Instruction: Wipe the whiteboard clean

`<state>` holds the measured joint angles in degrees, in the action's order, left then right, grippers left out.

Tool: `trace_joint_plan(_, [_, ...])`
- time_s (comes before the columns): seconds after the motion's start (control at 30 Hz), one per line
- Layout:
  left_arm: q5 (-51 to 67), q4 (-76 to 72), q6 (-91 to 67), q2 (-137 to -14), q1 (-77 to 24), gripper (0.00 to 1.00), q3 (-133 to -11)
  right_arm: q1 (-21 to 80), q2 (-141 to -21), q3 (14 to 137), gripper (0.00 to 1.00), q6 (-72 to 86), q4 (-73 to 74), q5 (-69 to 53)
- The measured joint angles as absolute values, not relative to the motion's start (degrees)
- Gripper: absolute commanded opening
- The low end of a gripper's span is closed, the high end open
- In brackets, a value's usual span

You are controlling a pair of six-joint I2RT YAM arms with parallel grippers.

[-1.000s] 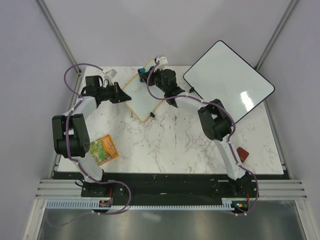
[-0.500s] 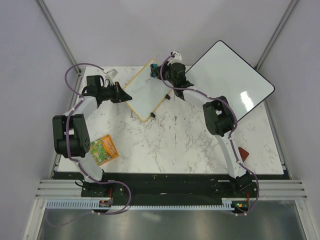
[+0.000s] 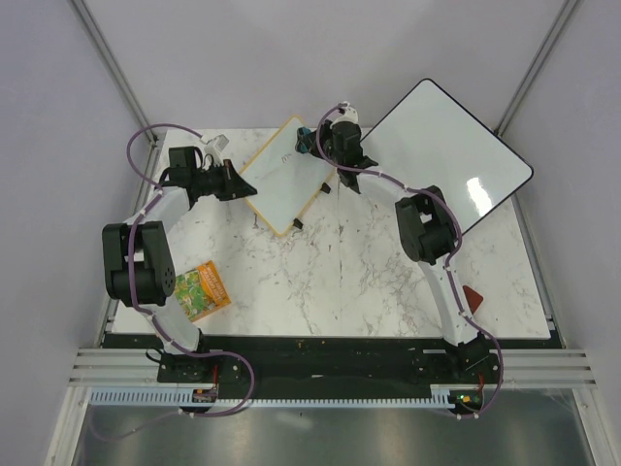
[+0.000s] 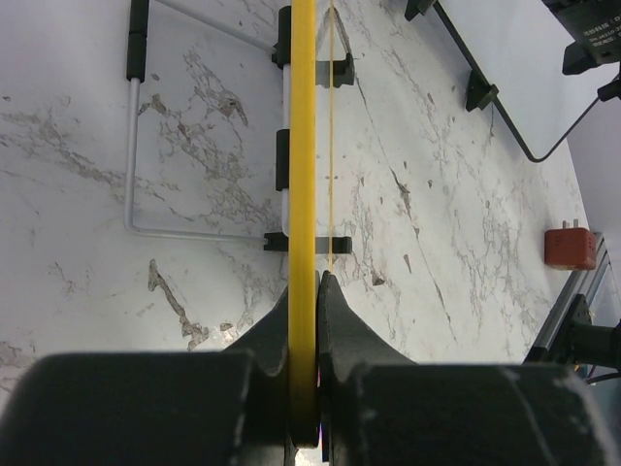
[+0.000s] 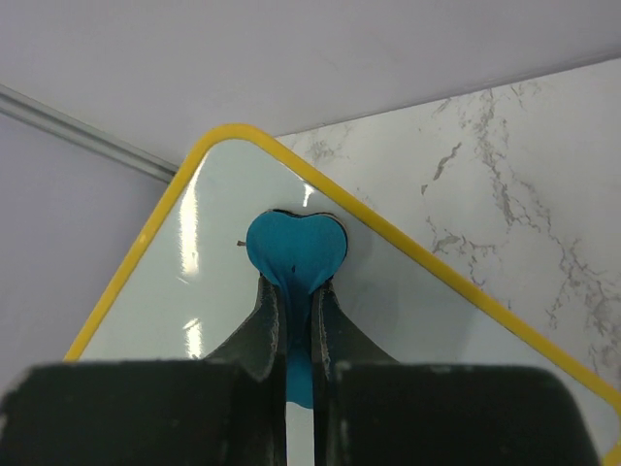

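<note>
Marble table point(image 3: 388, 282): whiteboard point(image 3: 284, 181) edge inside left gripper point(image 3: 244, 187)

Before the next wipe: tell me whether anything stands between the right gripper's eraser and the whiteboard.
Nothing visible does. The right gripper holds the blue heart-shaped eraser against the whiteboard near a corner; the left gripper clamps its frame edge.
</note>
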<state>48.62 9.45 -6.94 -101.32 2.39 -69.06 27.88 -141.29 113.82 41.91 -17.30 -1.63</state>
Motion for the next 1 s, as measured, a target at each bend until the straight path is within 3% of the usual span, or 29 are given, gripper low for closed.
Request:
trace_joint_plan(0.23, [48.66,9.61,-7.25,-101.32,2.37,0.02,-69.06,26.72,-138.19,105.21,0.00,43.44,-18.17,-1.02])
trace_joint_plan(1.0, [48.69,11.07,-7.73,-101.21,2.37,0.02,-69.04,31.03,-137.38,107.63,0.00,37.52,-13.61,6.57])
